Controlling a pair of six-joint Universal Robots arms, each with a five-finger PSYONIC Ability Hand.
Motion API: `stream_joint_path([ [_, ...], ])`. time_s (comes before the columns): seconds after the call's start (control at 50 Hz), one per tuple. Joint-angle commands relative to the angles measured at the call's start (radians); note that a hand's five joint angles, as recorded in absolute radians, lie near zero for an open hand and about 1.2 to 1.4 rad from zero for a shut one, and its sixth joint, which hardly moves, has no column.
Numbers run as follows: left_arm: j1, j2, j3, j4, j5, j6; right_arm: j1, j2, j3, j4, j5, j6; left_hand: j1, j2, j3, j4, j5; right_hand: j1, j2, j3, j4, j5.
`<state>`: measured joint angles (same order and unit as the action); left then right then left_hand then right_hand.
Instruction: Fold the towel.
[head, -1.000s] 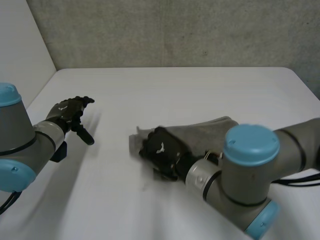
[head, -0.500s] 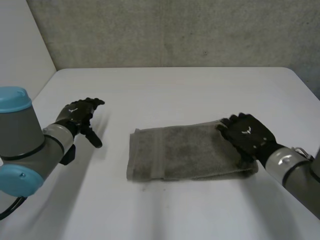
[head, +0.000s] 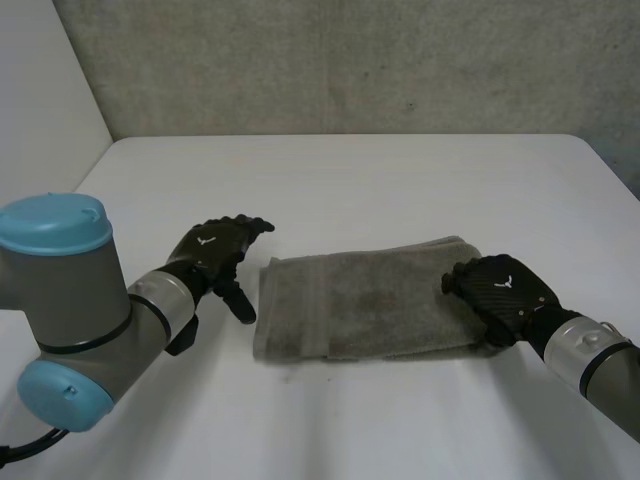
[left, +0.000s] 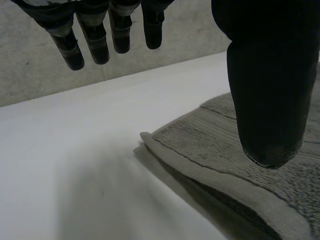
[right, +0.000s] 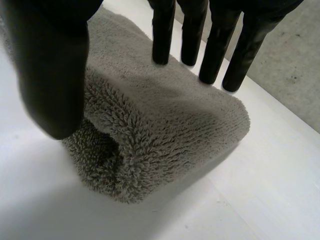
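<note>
At the left of the head view we see the left arm (head: 80, 300) reach in over the white table (head: 360, 180), with the left hand (head: 212, 250) just beside the left short edge of the towel (head: 350, 300). In the left wrist view its fingers (left: 95, 42) hang straight and a little spread, and the thumb (left: 267, 100) stands well apart from them. The hand is relaxed and wide, with nothing in its hold. The thumb tip is over the towel's hemmed edge, and we cannot tell whether it touches. The towel is grey terry folded into a flat oblong. It lies near the middle of the table, long sides running left to right, with a stitched band near its left end. Further right, the right hand (head: 503, 290) sits palm down over the towel's right end. In the right wrist view its fingers (right: 215, 45) are straight, tips at the top layer of the fold, while its thumb (right: 50, 75) hangs beside the fold's open side. The hand is spread, not closed on the cloth, though we cannot tell whether the fingertips press it. Behind the table stands a rough grey wall (head: 350, 60).
</note>
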<state>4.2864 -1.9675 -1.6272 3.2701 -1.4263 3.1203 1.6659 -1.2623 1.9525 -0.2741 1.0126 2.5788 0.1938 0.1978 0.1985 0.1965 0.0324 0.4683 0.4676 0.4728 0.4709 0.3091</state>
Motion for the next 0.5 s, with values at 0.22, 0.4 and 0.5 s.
stream_joint_path([
  [0.22,-0.019,-0.007,-0.011,0.005,0.0,0.031,-0.052,-0.002,0.0,-0.042,0.034,-0.017,0.037,0.033,0.033,0.035,0.024,0.891,0.892,0.886,0.888,0.875],
  [0.4,-0.02,-0.01,-0.022,0.008,0.0,0.067,-0.172,0.0,0.011,-0.037,0.04,-0.049,0.034,0.03,0.03,0.032,0.021,0.928,0.929,0.924,0.925,0.913],
  [0.5,-0.02,-0.01,-0.022,0.008,0.0,0.067,-0.225,0.006,0.032,-0.03,0.026,-0.12,0.034,0.03,0.03,0.032,0.021,0.928,0.929,0.924,0.925,0.913],
])
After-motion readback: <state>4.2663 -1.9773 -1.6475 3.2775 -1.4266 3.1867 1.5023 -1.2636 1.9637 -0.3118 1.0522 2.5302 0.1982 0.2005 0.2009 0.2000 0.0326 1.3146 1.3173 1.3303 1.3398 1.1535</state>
